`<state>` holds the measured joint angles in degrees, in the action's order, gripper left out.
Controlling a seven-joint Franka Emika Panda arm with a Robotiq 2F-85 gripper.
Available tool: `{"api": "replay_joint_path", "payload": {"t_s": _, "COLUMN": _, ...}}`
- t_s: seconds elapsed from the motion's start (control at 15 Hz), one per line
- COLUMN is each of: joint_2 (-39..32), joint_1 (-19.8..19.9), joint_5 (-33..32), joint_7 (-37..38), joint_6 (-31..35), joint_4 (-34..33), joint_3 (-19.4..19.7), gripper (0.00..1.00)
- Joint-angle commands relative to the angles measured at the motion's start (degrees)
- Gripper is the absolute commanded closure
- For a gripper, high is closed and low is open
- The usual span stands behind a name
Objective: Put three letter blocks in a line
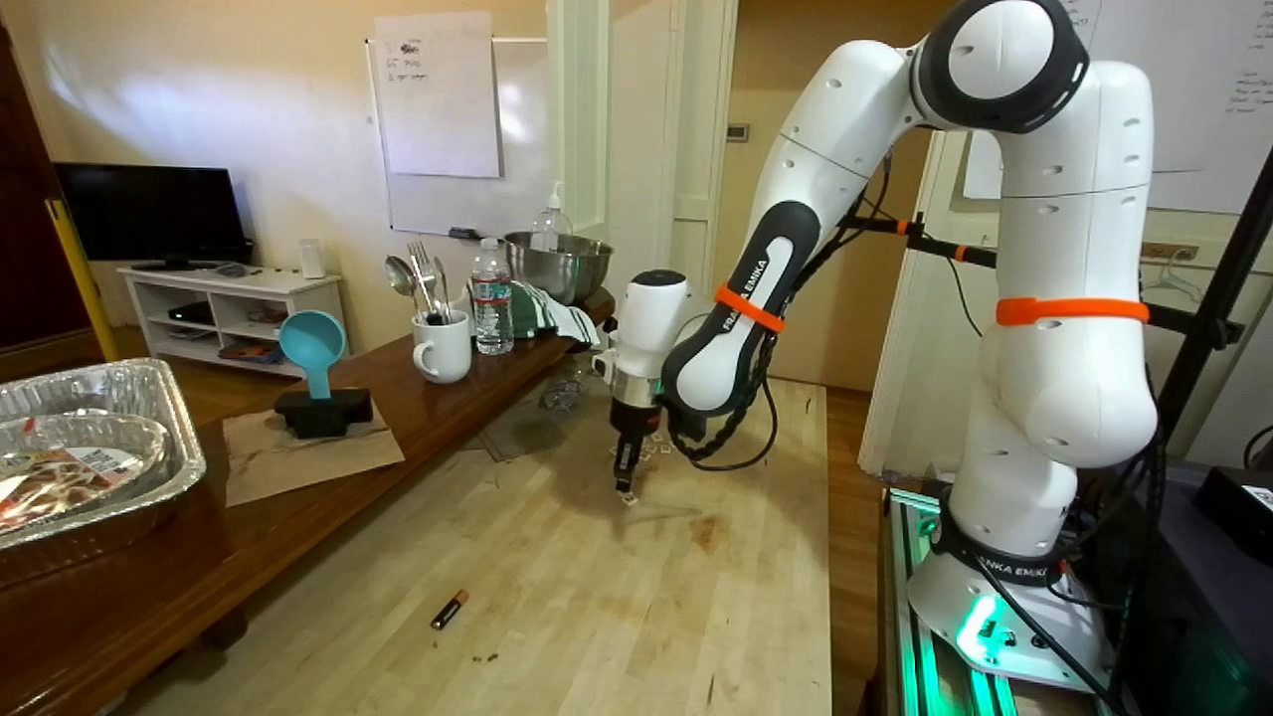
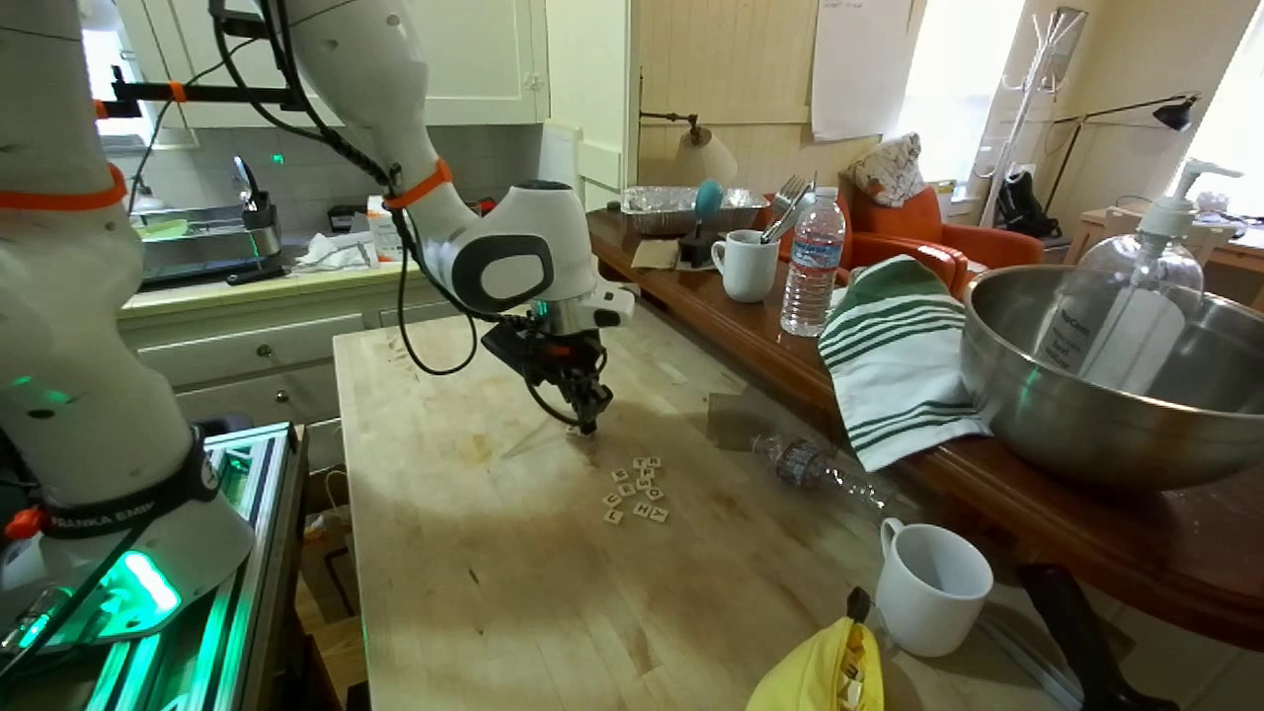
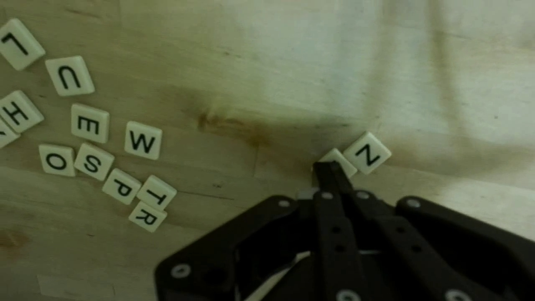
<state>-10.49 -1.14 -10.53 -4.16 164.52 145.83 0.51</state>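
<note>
Gripper (image 3: pixel 330 170), black, angular and screw-studded, had its fingers pressed together, tips over a flat, square, cream letter block (image 3: pixel 340 157) whose face was mostly hidden; couldn't tell if they touched it. Just beside it lay a smooth, cream, square block marked N (image 3: pixel 368 153). More square cream blocks with black letters (image 3: pixel 90 124) lay scattered well apart from that pair, on a brown-stained, pale wood-grain tabletop (image 3: pixel 234 50).
</note>
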Motion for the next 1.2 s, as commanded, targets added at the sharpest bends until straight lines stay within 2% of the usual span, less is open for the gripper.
{"api": "replay_joint_path", "payload": {"t_s": 0.0, "joint_2": 0.05, "joint_1": -2.26, "joint_5": -2.25, "joint_7": 6.77, "joint_6": -3.1, "joint_4": 1.37, "joint_3": 2.11, "gripper": 1.0}}
{"api": "replay_joint_path", "payload": {"t_s": 0.53, "joint_2": -0.82, "joint_1": -2.33, "joint_5": 0.83, "joint_7": 11.98, "joint_6": -1.68, "joint_4": 0.97, "joint_3": 1.45, "gripper": 1.0}}
{"api": "replay_joint_path", "payload": {"t_s": 1.13, "joint_2": -1.12, "joint_1": -2.41, "joint_5": 1.89, "joint_7": 13.79, "joint_6": -1.36, "joint_4": 0.98, "joint_3": 0.91, "gripper": 1.0}}
